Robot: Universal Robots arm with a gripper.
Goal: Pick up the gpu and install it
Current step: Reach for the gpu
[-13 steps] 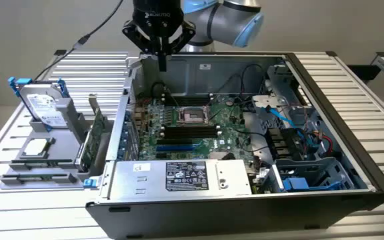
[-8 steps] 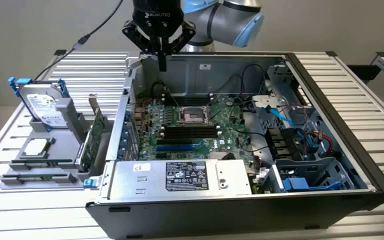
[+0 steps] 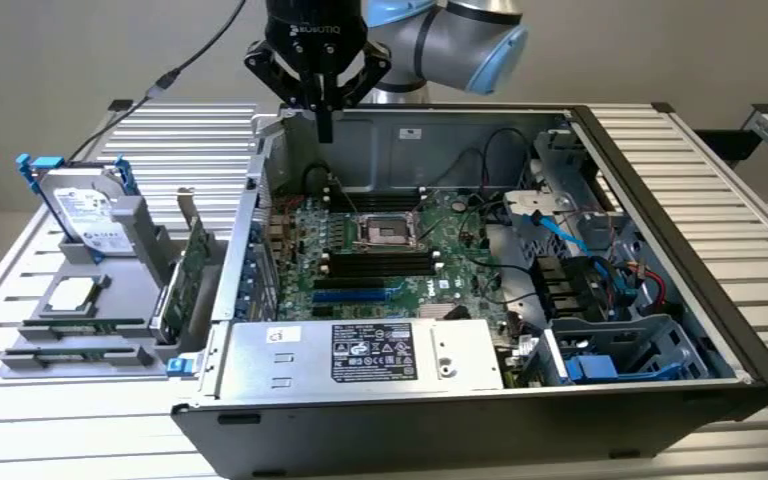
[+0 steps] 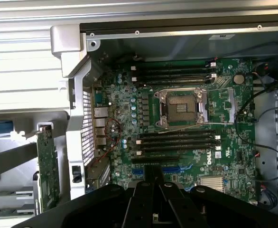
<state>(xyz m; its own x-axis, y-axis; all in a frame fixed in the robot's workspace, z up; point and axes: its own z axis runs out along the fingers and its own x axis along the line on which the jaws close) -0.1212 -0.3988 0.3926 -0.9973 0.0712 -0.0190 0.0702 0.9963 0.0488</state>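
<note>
At the counter's edge on the exterior view's left, gpu stands on edge in grey holder, just beside the case wall. The tool hangs over the motherboard, fingers pinched together, empty.

Risk: the gap is tight, so a finger could clip the wall or rim.

The gpu is on edge, its face visible. The blue slot is partly behind the tool.

Computer case set on bench; motherboard laid inside, power supply before it. Parts holder placed beside the case at the exterior view's left: hard drive stood at its back, gpu stood on edge nearest the case. Gripper positioned over the motherboard.
</note>
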